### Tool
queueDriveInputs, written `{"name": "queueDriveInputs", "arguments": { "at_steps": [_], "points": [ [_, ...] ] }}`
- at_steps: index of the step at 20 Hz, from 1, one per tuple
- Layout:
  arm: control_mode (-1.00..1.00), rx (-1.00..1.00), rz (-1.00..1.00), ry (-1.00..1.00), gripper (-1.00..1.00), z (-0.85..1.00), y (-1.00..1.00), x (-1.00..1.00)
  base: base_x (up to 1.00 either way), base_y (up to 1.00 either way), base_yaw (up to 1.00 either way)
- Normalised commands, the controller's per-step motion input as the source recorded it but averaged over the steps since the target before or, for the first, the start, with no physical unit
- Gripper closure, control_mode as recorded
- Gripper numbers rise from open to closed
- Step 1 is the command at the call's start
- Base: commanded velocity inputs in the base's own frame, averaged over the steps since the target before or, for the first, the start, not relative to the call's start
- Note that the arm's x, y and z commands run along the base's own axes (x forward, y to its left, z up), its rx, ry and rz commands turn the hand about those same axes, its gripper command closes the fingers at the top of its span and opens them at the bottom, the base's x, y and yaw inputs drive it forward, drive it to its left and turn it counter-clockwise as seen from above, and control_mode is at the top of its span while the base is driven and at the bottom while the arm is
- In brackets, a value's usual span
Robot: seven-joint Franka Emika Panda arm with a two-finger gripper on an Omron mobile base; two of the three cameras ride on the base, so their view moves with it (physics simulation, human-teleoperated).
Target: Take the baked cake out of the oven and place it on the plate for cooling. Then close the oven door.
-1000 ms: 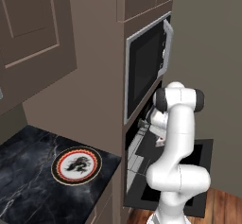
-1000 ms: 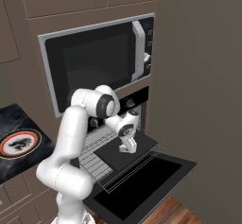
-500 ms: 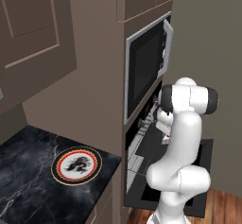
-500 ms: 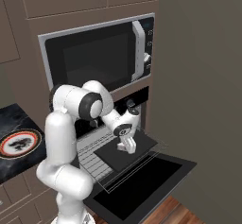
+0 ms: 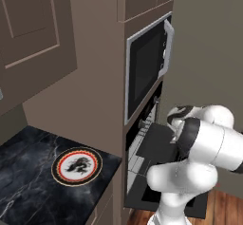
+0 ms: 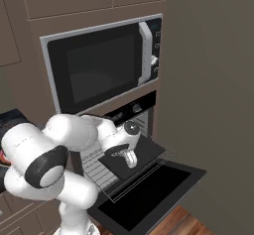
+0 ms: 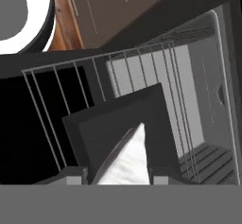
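Observation:
In the hand view a whitish wedge, the baked cake [image 7: 126, 164], fills the gap between my two dark fingertips [image 7: 163, 176]. It is held above a dark tray [image 7: 113, 119] on the pulled-out wire rack [image 7: 52, 100]. My gripper [image 6: 131, 162] is low over that tray in front of the black oven [image 6: 134, 111] and is shut on the cake. The oven door [image 6: 149, 194] hangs open, lying flat below the rack. The plate [image 5: 77, 166], red-and-gold rimmed with a black figure, lies bare on the counter to the left.
The silver-framed microwave [image 6: 99, 65] sits right above the oven cavity. The black marble counter [image 5: 23, 186] carries the plate, left of the oven column. My white arm [image 5: 204, 143] bulks in front of the open door. Wooden floor [image 6: 183, 224] lies beneath.
The elbow and shoulder of my arm have swung nearer the cameras. The gripper has stayed over the tray, its jaws narrowing slightly around the white piece.

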Motion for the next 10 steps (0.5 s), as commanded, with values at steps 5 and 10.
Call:
{"name": "queueDriveInputs", "arguments": {
  "at_steps": [5,10],
  "points": [
    [-1.0,0.0,-0.02,-0.16,1.0,1.0,0.02,-0.41,0.0,0.0,0.0],
    [-1.0,0.0,-0.03,-0.04,1.0,1.0,0.0,-0.02,0.0,0.0,0.0]
  ]
}}
